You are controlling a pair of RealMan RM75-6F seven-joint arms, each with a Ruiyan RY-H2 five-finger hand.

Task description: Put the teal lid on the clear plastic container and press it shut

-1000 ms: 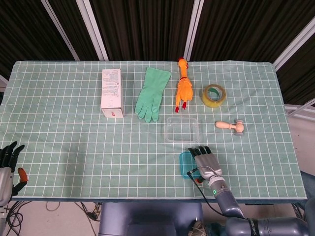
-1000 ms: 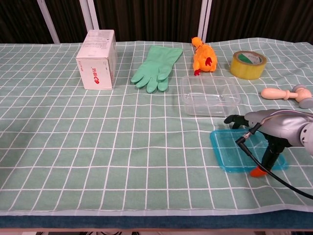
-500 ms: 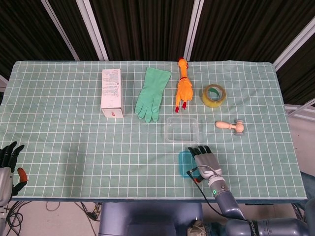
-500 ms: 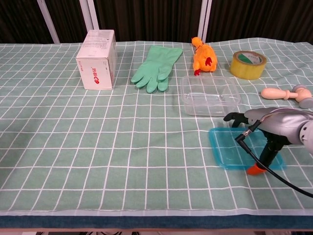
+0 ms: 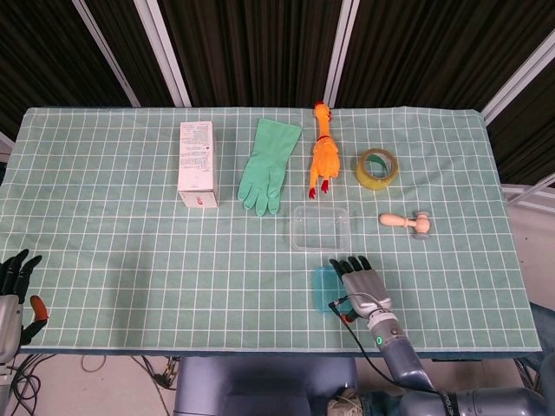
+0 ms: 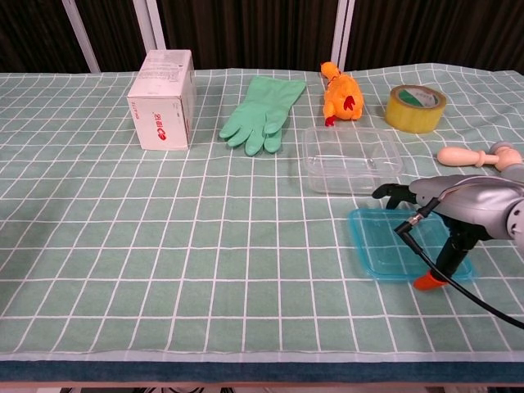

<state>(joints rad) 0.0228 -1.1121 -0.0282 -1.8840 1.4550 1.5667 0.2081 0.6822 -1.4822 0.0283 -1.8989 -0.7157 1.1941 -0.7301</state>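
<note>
The teal lid (image 6: 383, 246) lies just in front of the clear plastic container (image 6: 352, 160), a little right of it and apart from it. My right hand (image 6: 458, 205) is over the lid's right half. Its fingers (image 6: 391, 193) reach flat above the lid's far edge, and its orange-tipped thumb is down at the near edge, so the hand holds the lid. From the head camera the lid (image 5: 322, 289) shows left of the right hand (image 5: 362, 284), below the container (image 5: 322, 228). My left hand (image 5: 16, 290) hovers over the table's left front corner, fingers apart and empty.
Behind the container lie a green rubber glove (image 6: 264, 113), an orange rubber chicken (image 6: 340, 92) and a yellow tape roll (image 6: 416, 107). A wooden mallet (image 6: 479, 155) lies to the right of the container. A white carton (image 6: 162, 99) stands at the far left.
The right hand and the teal lid have shifted together a little to the left and towards the container. The left hand has not moved.
</note>
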